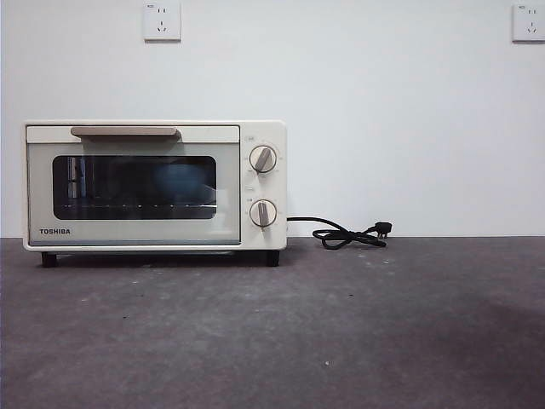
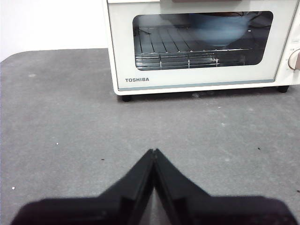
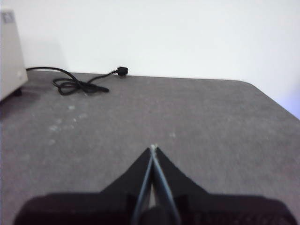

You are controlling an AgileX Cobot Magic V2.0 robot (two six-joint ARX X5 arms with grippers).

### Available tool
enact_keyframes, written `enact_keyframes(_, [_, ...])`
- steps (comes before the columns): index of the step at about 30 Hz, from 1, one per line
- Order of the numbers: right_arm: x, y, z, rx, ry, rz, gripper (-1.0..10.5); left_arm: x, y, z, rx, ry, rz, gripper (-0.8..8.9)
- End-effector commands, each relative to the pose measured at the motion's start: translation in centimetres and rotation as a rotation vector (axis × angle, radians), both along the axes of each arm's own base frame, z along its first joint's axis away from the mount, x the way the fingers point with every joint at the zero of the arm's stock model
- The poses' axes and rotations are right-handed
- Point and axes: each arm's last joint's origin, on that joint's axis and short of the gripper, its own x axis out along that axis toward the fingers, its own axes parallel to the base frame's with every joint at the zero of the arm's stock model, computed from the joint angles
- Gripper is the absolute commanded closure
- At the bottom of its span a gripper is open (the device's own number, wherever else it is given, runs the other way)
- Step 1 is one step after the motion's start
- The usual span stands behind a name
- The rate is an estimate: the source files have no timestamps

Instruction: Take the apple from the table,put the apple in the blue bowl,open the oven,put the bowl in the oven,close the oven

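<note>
Left gripper [image 2: 153, 151]: clenched on nothing, black jaws pressed tip to tip, poised low over the table [image 2: 61, 122], aimed at the oven [image 2: 117, 56] door.
Right gripper [image 3: 153, 148]: likewise clenched and empty, off to the cord side, pointed at bare tabletop.
Key relation: oven straight ahead of the left gripper, well apart; only a cream corner at the edge of the right wrist view; left arm judged the nearer.
Oven: cream-white Toshiba box, door shut flush, beige bar handle [image 1: 124, 131] running level along the top of the door, two knobs [image 1: 262, 158] stacked beside it.
Blue bowl [image 2: 220, 29]: seen dimly through the dark glass, seated on the wire rack [image 2: 178, 56] inside.
Apple: not made out; presumably in the bowl, hidden by rim and tinted glass.
Table: dark grey, matte, faintly speckled.
Power cord [image 1: 347, 234]: black, loosely coiled beside the oven, plug lying unplugged near the wall.
Progress: task judged essentially finished, nothing left but to hold clear.
</note>
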Motion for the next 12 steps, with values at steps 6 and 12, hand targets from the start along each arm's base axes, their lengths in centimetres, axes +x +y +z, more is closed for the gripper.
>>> enact_keyframes(6, [-0.51,-0.09,-1.66,-0.004,0.095,-0.044,9.5,0.06,0.01,-0.23,-0.007,-0.002,0.000,8.17])
enact_keyframes(12, [-0.56,-0.09,-1.96,0.008,0.125,-0.050,9.5,0.07,0.01,-0.24,-0.007,-0.001,0.000,8.17])
